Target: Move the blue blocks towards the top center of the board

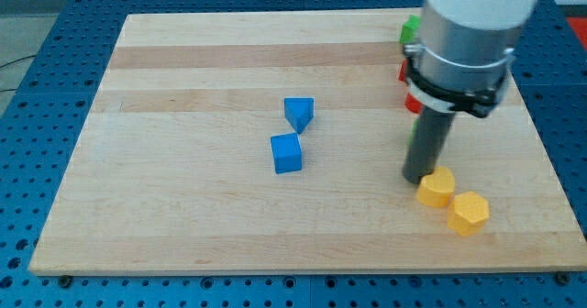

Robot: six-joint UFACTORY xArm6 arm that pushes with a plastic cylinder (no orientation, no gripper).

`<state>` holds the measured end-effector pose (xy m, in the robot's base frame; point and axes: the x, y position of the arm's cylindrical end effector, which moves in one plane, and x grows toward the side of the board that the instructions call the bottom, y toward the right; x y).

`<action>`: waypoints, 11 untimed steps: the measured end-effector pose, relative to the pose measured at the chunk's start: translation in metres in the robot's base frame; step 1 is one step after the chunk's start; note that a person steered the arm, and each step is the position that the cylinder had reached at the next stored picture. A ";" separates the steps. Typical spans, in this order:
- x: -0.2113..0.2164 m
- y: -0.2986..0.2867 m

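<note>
Two blue blocks lie near the middle of the wooden board [183, 115]. The blue triangular block [299, 113] is the upper one. The blue cube [286, 152] sits just below it and slightly left, close to it. My tip [418, 177] is far to their right, at the view's right side, right beside the upper left of a yellow heart-shaped block [437, 188].
A yellow hexagonal block [468, 212] lies just right and below the yellow heart-shaped one. A green block [409, 29] and red blocks [412, 104] show partly behind the arm at the upper right. A blue perforated table surrounds the board.
</note>
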<state>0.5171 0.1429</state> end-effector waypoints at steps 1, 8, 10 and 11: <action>0.000 -0.013; -0.053 -0.178; -0.093 -0.137; -0.127 -0.121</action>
<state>0.3904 0.0219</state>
